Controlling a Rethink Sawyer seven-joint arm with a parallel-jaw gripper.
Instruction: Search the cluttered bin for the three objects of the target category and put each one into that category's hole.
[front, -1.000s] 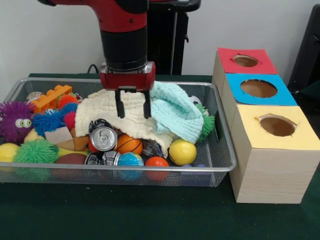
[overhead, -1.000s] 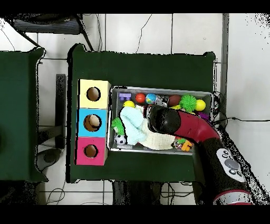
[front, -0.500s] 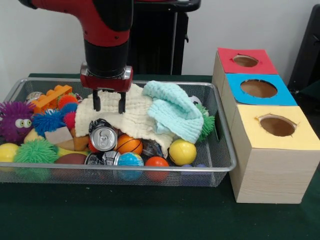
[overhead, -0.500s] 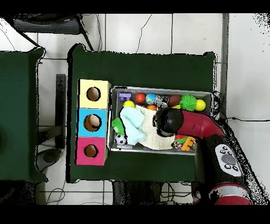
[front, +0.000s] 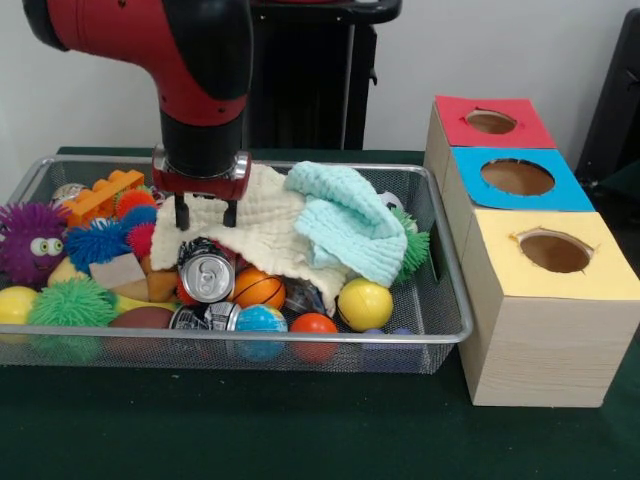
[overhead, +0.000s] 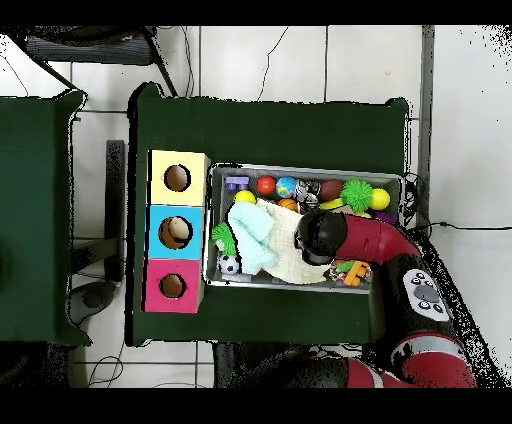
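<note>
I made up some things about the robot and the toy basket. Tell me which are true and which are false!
1. The gripper hangs open over the cream cloth. True.
2. The soda can is inside the yellow box. False: it lies in the wire bin, in front of the cloth.
3. The three boxes go red, blue, yellow. True: the red box is farthest and the blue box is in the middle.
4. The mint cloth is on the table outside the bin. False: it lies in the bin, partly on the cream cloth.
</note>
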